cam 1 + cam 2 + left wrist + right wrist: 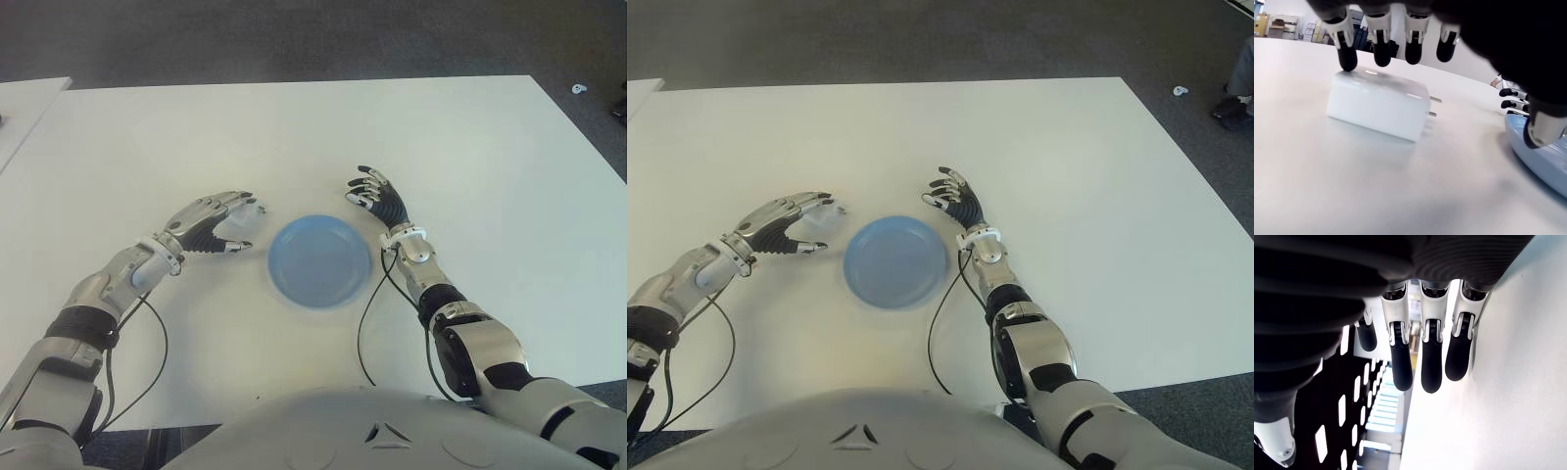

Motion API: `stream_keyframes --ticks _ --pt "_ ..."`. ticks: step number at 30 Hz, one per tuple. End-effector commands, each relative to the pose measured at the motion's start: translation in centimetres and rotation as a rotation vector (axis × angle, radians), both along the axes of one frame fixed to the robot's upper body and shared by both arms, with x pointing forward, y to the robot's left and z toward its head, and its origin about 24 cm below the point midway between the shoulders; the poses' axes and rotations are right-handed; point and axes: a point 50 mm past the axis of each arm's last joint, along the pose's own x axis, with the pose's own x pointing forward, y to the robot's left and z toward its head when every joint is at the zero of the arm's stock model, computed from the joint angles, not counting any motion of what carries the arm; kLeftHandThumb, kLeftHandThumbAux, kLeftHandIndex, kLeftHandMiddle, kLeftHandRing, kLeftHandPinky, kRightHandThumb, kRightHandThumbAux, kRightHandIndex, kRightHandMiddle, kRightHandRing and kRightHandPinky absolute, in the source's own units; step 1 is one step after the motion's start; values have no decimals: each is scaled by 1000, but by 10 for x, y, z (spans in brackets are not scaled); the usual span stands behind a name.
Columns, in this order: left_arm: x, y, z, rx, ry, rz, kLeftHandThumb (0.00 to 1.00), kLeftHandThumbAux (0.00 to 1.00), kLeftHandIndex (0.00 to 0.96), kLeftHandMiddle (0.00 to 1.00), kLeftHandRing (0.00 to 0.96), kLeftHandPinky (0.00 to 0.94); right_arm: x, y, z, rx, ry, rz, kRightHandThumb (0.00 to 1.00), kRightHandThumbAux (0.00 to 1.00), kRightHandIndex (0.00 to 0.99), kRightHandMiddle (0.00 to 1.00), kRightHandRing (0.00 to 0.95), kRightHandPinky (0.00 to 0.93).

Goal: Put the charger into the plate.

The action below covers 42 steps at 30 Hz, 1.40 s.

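The white charger (1378,105) lies flat on the white table (294,137), its two prongs pointing at the blue plate (320,260) just to its right. My left hand (242,225) arches over the charger, open, fingers above it and thumb toward the plate. One fingertip (1347,61) touches the charger's top edge; the others hover. The plate holds nothing. My right hand (377,199) shows beside the plate's right rim, open, fingers relaxed and pointing away from me, with nothing in it.
Black cables (367,323) hang from both wrists over the table's near part. A second white table (24,108) stands at the far left. Dark floor lies beyond the far edge, with a small white object (580,89) on it at the right.
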Motion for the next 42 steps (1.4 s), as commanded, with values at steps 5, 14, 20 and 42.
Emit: stream_keyframes --ticks 5,14,20,42 --pt "3 -5 -2 3 -130 3 166 433 0 58 77 120 -36 -4 -47 -57 233 2 55 613 138 350 357 355" --pt "17 -10 5 -27 -250 16 187 445 6 58 65 85 -36 -3 -46 -70 223 5 65 607 127 349 361 352" --pt "26 -11 3 -31 -317 46 227 437 2 23 30 50 -35 -2 -46 -74 222 5 71 613 123 350 362 352" --pt "53 -14 -1 68 -403 63 256 399 0 0 0 1 -35 -3 -46 -36 236 -2 78 630 132 356 363 355"
